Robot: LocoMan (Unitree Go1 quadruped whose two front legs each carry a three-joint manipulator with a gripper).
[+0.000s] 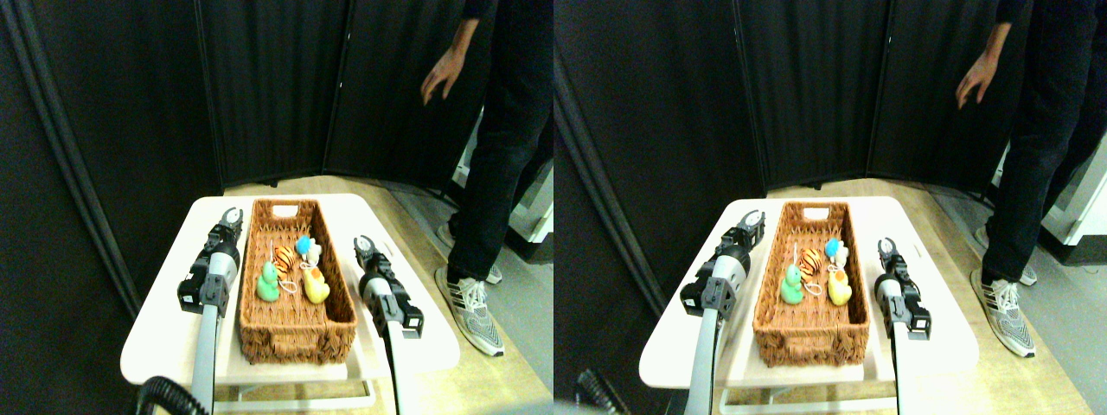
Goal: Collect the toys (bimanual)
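My left tool (229, 216) hovers over the white counter (164, 328) just beside the left wall of the long wicker basket (294, 333), its two jaws spread apart with nothing between them. My right tool (364, 245) sits on the other side, near the basket's right wall, jaws likewise parted and empty. The toys all lie inside the basket, bunched around its middle: the green toy (268, 284) toward the left wall, the striped tiger (284, 257) just behind it, the blue toy (303, 245) with a small white toy (314, 253) touching it toward the right wall, and the yellow duck (316, 285) in front of those. A person stands off to the right on the wooden floor, with a hand (443, 76) hanging down and a striped sneaker (471, 309) close to the counter's corner.
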